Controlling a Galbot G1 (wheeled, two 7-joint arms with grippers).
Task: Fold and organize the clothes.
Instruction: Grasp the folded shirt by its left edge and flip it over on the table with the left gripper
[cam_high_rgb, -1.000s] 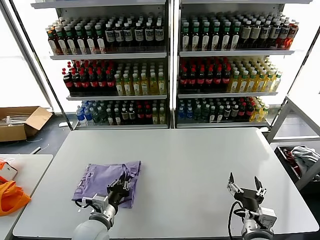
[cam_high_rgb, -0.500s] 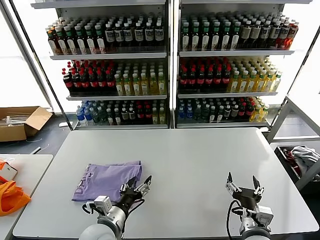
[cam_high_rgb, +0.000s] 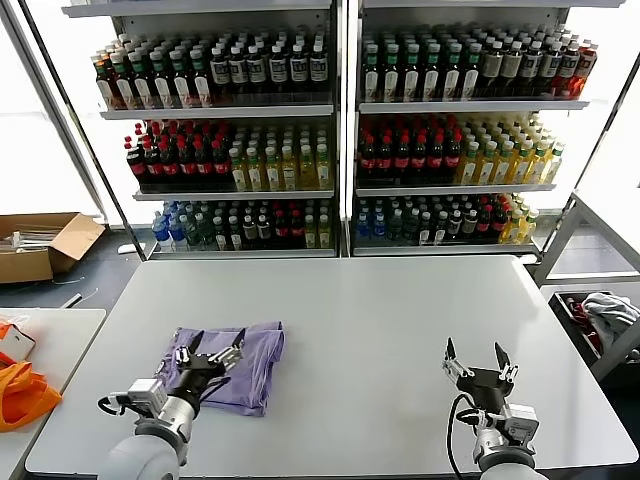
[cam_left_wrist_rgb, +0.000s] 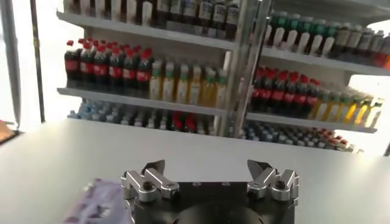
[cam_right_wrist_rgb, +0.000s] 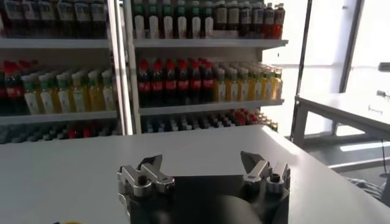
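Lavender T-shirt (cam_high_rgb: 228, 362) lies as a compact folded rectangle on the white table (cam_high_rgb: 380, 330), directly under and just ahead of the left gripper (cam_high_rgb: 211, 347). Left gripper jaws are spread wide, nothing between them, hovering over the shirt's near-left part; in the left wrist view only a purple corner shows beside one finger. Right gripper (cam_high_rgb: 474, 361) is well apart off to the right over bare table, jaws fully spread, empty, idle. My read: the fold is essentially done and this is the release/check step. Far edge looks a bit ragged and the near right corner hangs uneven, so next move likely calls for either a light tidy of that edge or backing the left gripper off clear without snagging fabric.
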